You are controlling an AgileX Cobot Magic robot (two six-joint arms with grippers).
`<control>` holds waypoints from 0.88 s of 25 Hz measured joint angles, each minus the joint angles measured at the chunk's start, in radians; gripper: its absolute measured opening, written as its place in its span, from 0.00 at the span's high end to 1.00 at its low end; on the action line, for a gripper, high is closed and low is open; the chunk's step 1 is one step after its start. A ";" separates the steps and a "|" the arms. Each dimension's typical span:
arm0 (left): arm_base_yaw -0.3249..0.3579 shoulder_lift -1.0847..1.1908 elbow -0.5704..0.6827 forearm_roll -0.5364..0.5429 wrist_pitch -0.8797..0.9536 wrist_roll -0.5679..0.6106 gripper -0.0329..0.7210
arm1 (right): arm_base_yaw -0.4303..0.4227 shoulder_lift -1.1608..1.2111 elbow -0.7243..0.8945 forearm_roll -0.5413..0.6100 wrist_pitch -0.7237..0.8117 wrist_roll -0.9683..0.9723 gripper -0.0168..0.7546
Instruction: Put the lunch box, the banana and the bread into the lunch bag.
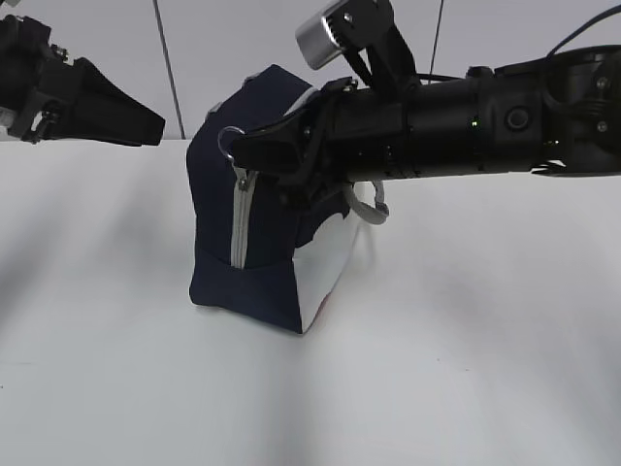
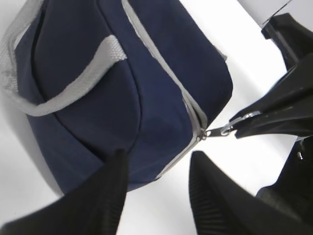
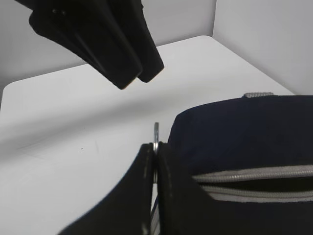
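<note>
1. Right gripper (image 3: 155,161) jaws pressed together on metal ring pull (image 3: 156,134) of the zipper; ring sticks up just above the fingertips.
2. Lunch bag (image 1: 262,262) sits right beside and under this gripper, standing on white table (image 1: 466,369), navy fabric, white side panel facing the exterior camera.
3. Grey zipper (image 2: 161,68) runs from the pinched ring back along the bag top; a short stretch near the ring gapes open in the right wrist view.
4. Grey strap handle (image 2: 73,81) lies over the bag side, past the zipper.
5. Left gripper (image 2: 156,196) farther off, raised above the table, jaws apart, holding nothing, apart from the bag.
</note>
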 joint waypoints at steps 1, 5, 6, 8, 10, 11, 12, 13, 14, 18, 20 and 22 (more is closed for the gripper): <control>0.000 0.006 0.000 -0.005 -0.001 0.012 0.55 | 0.000 0.000 0.000 0.000 0.004 0.005 1.00; 0.000 0.031 0.000 -0.026 -0.006 0.051 0.55 | 0.000 0.000 0.000 0.028 0.017 0.011 1.00; 0.000 0.041 0.000 -0.032 -0.006 0.059 0.55 | 0.000 0.000 0.000 0.043 0.028 0.011 1.00; 0.000 0.056 0.000 -0.041 -0.006 0.075 0.55 | 0.000 0.000 0.000 0.063 0.035 0.012 1.00; 0.000 0.063 0.000 -0.043 -0.006 0.085 0.55 | 0.000 -0.002 0.000 0.070 0.040 0.012 1.00; 0.000 0.063 0.000 -0.044 -0.007 0.091 0.55 | 0.000 -0.007 0.000 0.072 0.053 0.012 1.00; 0.000 0.063 0.000 -0.045 -0.005 0.099 0.55 | 0.000 -0.013 0.000 0.072 0.067 0.012 1.00; 0.000 0.064 0.000 -0.047 -0.005 0.104 0.55 | 0.000 -0.026 0.000 0.072 0.090 0.012 1.00; 0.000 0.066 0.000 -0.048 -0.005 0.107 0.55 | 0.000 -0.037 0.000 0.074 0.106 0.012 1.00; 0.000 0.091 0.000 -0.075 0.030 0.140 0.55 | 0.000 -0.053 0.000 0.074 0.124 0.025 1.00; 0.000 0.103 0.000 -0.090 0.043 0.156 0.55 | 0.000 -0.055 0.000 0.074 0.124 0.031 1.00; 0.000 0.116 0.000 -0.098 0.048 0.165 0.55 | 0.000 -0.055 -0.003 0.072 0.126 0.040 1.00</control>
